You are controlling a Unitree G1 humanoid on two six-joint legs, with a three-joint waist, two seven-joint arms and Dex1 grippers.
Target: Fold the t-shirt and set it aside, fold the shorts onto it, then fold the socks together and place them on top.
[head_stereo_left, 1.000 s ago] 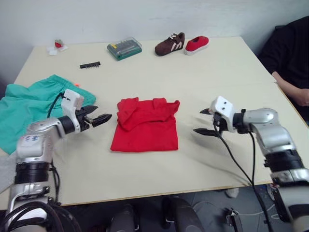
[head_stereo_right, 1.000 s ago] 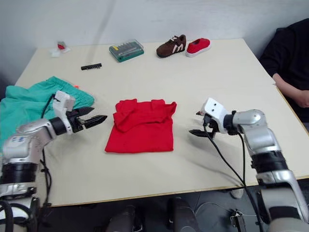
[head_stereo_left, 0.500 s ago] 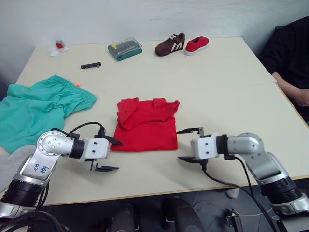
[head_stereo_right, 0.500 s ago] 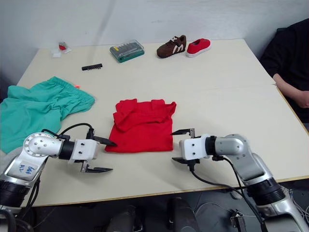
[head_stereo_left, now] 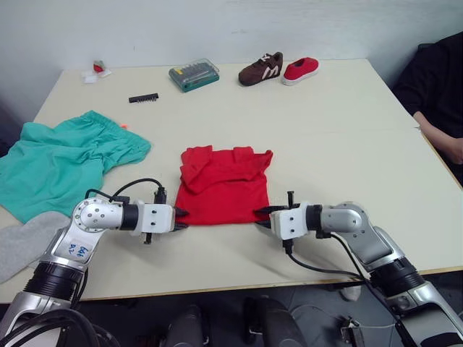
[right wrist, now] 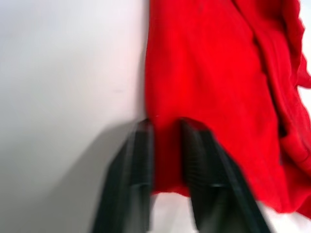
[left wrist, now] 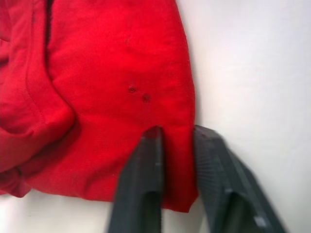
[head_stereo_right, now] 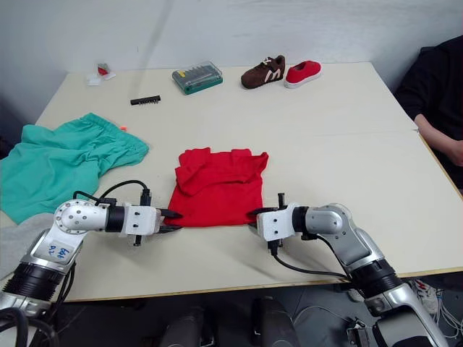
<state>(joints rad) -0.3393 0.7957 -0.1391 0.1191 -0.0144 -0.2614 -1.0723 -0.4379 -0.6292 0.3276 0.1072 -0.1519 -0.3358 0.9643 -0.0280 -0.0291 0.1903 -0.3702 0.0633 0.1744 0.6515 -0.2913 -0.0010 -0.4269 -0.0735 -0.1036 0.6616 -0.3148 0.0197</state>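
The t-shirt [head_stereo_left: 223, 186] lies partly folded mid-surface. The left gripper [left wrist: 176, 141] and right gripper [right wrist: 165, 133] each pinch a near corner with narrowed fingers. The shorts [head_stereo_left: 61, 159] and socks [head_stereo_left: 22, 242] (unfolded, far left) remain.

Both arms are built of rounded silver-grey segments joined by black collars, with white blocky wrist housings. Black cables are looped along each forearm, and blue handwritten marks are seen on the left arm's shell. Each gripper, left [head_stereo_left: 179, 219] and right [head_stereo_left: 262, 217], is fitted with two black pointed fingers [left wrist: 146, 170].
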